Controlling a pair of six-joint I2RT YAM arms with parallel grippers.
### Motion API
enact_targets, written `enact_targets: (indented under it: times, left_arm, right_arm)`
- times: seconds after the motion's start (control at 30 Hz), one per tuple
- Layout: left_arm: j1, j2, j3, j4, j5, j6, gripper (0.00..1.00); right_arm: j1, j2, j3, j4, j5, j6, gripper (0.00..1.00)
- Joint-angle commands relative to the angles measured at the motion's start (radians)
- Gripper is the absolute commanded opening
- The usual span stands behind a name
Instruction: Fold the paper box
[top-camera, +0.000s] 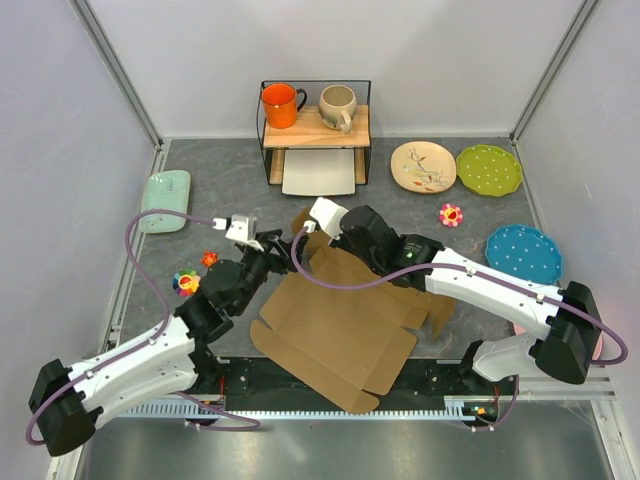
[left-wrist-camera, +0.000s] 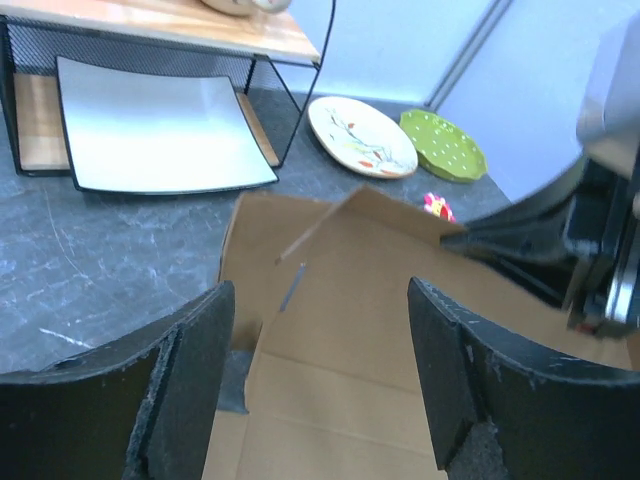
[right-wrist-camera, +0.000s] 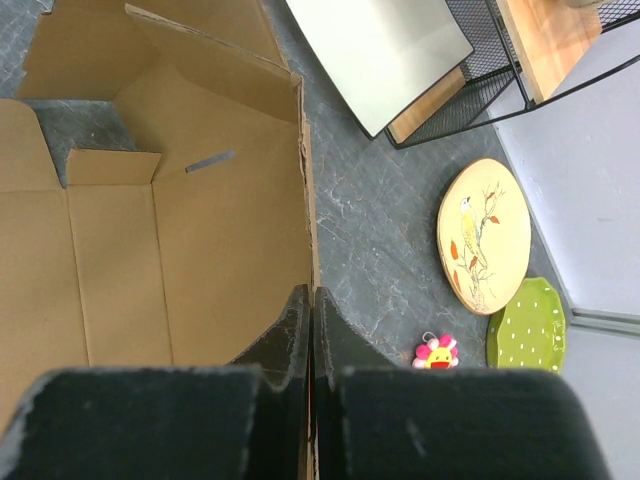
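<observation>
The paper box (top-camera: 335, 325) is a large brown die-cut cardboard sheet lying mid-table, its far flaps lifted. My right gripper (right-wrist-camera: 311, 300) is shut on the raised edge of a side panel (right-wrist-camera: 240, 240), holding it upright; in the top view it sits at the sheet's far end (top-camera: 325, 228). My left gripper (left-wrist-camera: 320, 330) is open, hovering high over the sheet's far-left part (left-wrist-camera: 350, 340) with cardboard showing between the fingers (left-wrist-camera: 195, 370); in the top view it is at the sheet's left corner (top-camera: 265, 250).
A wire shelf (top-camera: 315, 125) with an orange mug (top-camera: 280, 105), a beige mug (top-camera: 337, 107) and a white tray (top-camera: 320, 172) stands at the back. Plates (top-camera: 423, 166) (top-camera: 489, 169) (top-camera: 523, 252) lie right. A mint dish (top-camera: 165, 198) and small toys (top-camera: 186, 282) (top-camera: 451, 214) lie around.
</observation>
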Motion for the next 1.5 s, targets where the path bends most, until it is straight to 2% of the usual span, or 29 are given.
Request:
enact_targets:
  times: [0.0,0.07,0.17,0.3,0.57,1.0,1.2,1.4,1.47]
  left_arm:
    - [0.035,0.081,0.148,-0.036,-0.064,-0.024,0.74]
    - [0.067,0.146,0.189,-0.045,-0.015,-0.055,0.68]
    - [0.150,0.239,0.275,-0.084,0.114,-0.141,0.51]
    - [0.179,0.319,0.350,-0.090,0.192,-0.199,0.45]
    - [0.205,0.408,0.406,-0.149,0.277,-0.254,0.38]
    - [0.207,0.362,0.280,-0.225,0.303,-0.373,0.33]
    - [0.207,0.359,0.255,-0.217,0.323,-0.393,0.33]
    - [0.207,0.370,0.202,-0.085,0.384,-0.432,0.33]
    - [0.207,0.359,0.211,-0.117,0.384,-0.425,0.33]
  right_arm:
    - [0.005,-0.011,0.028,0.026,-0.018,0.028,0.00]
    - [0.006,-0.014,0.028,0.023,-0.020,0.028,0.00]
    - [0.013,-0.012,0.027,0.022,-0.020,0.028,0.00]
    - [0.036,-0.011,0.011,0.026,0.012,0.002,0.00]
    - [0.088,0.001,-0.015,0.048,0.112,-0.044,0.00]
    - [0.103,0.009,-0.032,0.071,0.170,-0.063,0.00]
    - [0.112,0.021,-0.026,0.077,0.193,-0.080,0.00]
    - [0.128,0.030,-0.044,0.100,0.216,-0.101,0.00]
    - [0.131,0.034,-0.056,0.110,0.230,-0.113,0.00]
